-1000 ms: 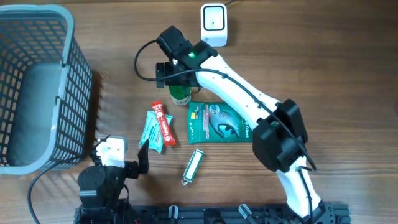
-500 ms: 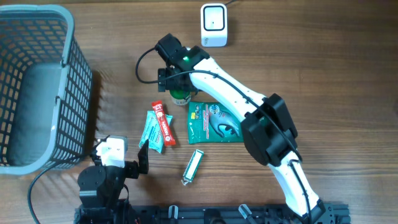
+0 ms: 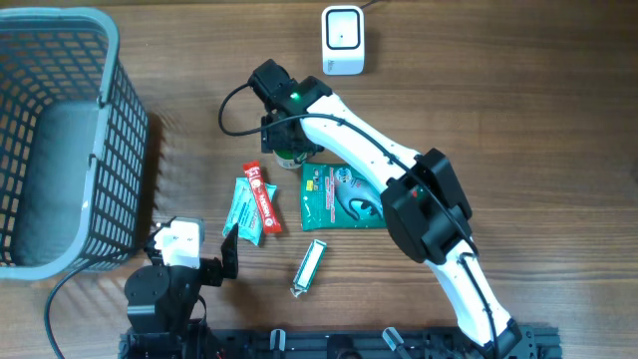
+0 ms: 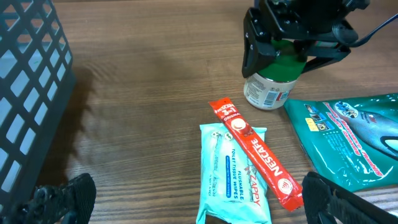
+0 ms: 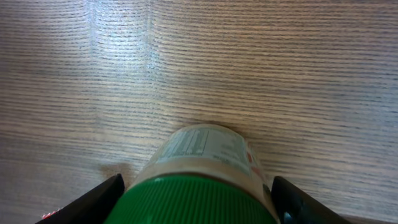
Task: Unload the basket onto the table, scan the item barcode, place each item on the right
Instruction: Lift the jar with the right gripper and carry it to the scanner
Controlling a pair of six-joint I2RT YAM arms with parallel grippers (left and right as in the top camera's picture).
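Observation:
A small jar with a green cap and white label stands upright on the wooden table, below the white barcode scanner at the back. My right gripper is lowered over the jar. In the right wrist view its fingers flank the green cap closely on both sides, and whether they press on it does not show. The left wrist view shows the jar under that gripper. My left gripper stands open and empty near the table's front edge, facing the packets.
A grey mesh basket fills the left side. A red sachet lies on a teal wipes pack. A green glove packet sits just below the jar, and a slim silver-green stick lies nearer the front.
My right gripper has come down over the jar and its jaws have narrowed around the green cap. The left arm has not moved.

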